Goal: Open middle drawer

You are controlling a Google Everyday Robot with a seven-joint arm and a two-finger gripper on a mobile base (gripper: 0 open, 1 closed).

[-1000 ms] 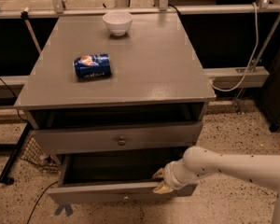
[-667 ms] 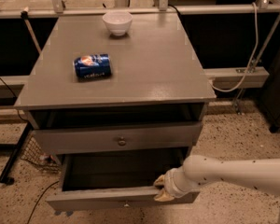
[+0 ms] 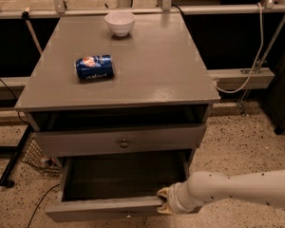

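Note:
The grey cabinet [image 3: 118, 75] shows two drawers. The upper one [image 3: 85, 141], with a taller front and a round knob [image 3: 124, 144], is partly open. Below it the middle drawer [image 3: 104, 209] is pulled well out, and its deep, dark grey box [image 3: 118, 177] is empty. Its low front panel is at the bottom edge of the view, with a small knob [image 3: 128, 216] just visible. My gripper [image 3: 164, 201], at the end of the white arm [image 3: 237, 186], sits on the top edge of that front panel, right of centre. The lowest drawer is out of view.
A blue soda can [image 3: 94, 67] lies on its side on the cabinet top, and a white bowl [image 3: 119, 22] stands near its back edge. A wire basket [image 3: 35, 158] and cables are on the speckled floor at the left. A rail and cables run behind at the right.
The middle drawer has slid further out towards the camera. My gripper has moved with its front panel.

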